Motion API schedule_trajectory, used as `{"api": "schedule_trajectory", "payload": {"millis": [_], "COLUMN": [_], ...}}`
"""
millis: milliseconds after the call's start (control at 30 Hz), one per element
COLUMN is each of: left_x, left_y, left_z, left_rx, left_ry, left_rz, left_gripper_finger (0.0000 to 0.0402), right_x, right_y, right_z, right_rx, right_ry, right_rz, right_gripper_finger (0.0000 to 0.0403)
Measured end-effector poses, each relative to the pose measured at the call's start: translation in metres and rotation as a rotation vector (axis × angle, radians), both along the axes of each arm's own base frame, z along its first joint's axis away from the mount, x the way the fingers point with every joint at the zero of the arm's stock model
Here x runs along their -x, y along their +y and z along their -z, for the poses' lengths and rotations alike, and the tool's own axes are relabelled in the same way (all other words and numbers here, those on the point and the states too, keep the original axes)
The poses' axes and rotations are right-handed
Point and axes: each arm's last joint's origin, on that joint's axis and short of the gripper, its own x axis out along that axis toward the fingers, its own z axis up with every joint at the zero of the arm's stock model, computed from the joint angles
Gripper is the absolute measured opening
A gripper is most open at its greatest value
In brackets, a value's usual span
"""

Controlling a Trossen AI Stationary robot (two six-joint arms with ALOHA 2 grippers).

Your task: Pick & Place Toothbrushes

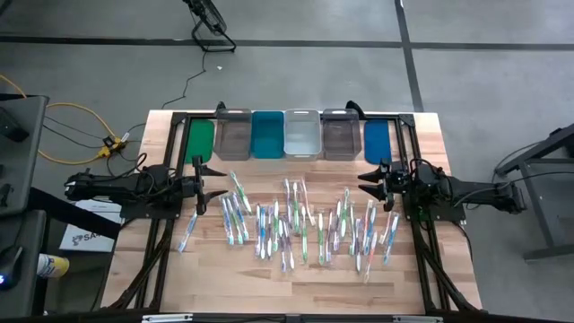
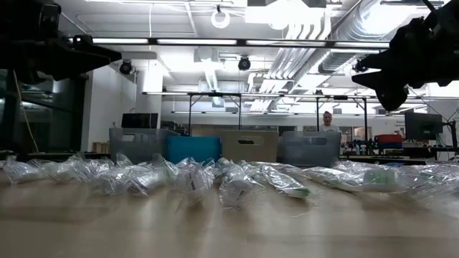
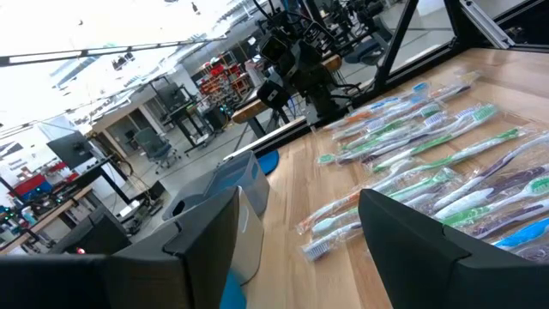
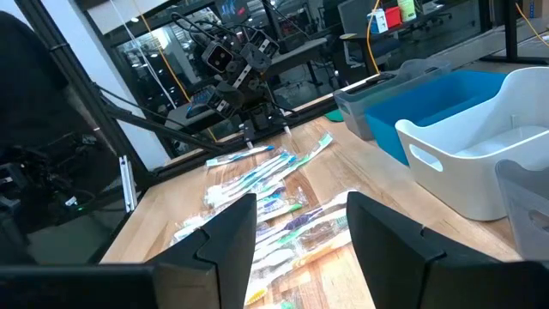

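Note:
Several toothbrushes [image 1: 296, 224] in clear wrappers lie scattered flat across the middle of the wooden table, with blue, green, purple and white handles; they also show in the left wrist view [image 3: 429, 163] and the right wrist view [image 4: 274, 197]. My left gripper [image 1: 217, 182] hovers above the table's left side, open, fingers pointing toward the pile. My right gripper [image 1: 363, 182] hovers above the right side, open, pointing toward the pile. Both are raised clear of the table, as the low view shows for the left gripper [image 2: 107, 54] and the right gripper [image 2: 366, 72].
A row of bins stands along the far edge: grey [image 1: 235, 135], teal [image 1: 267, 135], clear [image 1: 301, 133], grey [image 1: 341, 135]. One toothbrush [image 1: 187, 233] lies apart at the left. Bare wood spans the near edge. A person stands far behind [image 2: 327, 122].

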Motion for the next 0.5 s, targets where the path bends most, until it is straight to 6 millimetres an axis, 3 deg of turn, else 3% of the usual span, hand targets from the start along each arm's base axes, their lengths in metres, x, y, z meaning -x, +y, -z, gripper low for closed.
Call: {"api": "schedule_trajectory", "payload": {"millis": [500], "left_x": [0.0000], "left_y": [0.0000], "left_z": [0.0000], "left_rx": [0.000], "left_ry": [0.000], "left_rz": [-0.001], "left_gripper_finger": [0.0236], "right_x": [0.0000], "right_y": [0.0000], "right_z": [0.0000], "right_rx": [0.000], "right_ry": [0.000], "right_rz": [0.000], "right_gripper_finger": [0.0176]}}
